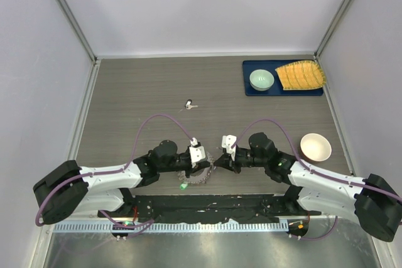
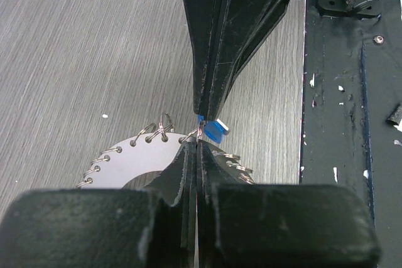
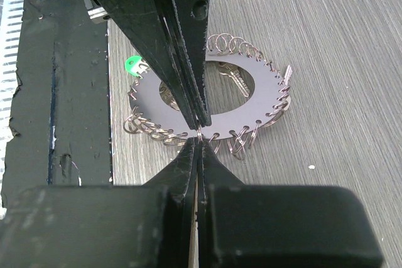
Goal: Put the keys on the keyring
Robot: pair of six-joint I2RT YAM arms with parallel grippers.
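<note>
1. Top external view: green key (image 1: 183,186), at the near-left rim of the keyring. I cannot tell whether it is strung on.
2. Loose key (image 1: 190,103), alone on the far side, well apart from the ring. Judged not yet fetched.
3. Keyring (image 3: 267,95), held up off the table near its near edge, between the two arms. Held up, it presents its rim loops to both sides.
4. Left gripper (image 2: 198,149), jaws pressed together, tips nipping a small wire loop on the ring's rim, probably to steady it.
5. Blue key (image 2: 214,131), head just beside that pinch point. I cannot tell whether it is threaded.
6. Right gripper (image 3: 200,149), likewise closed, meeting the left one tip to tip at the same loop, probably to hold it for threading.
7. Green bowl (image 1: 262,80) on the tray (image 1: 251,90) and white bowl (image 1: 315,147), both right, well apart, judged to play no part.
</note>
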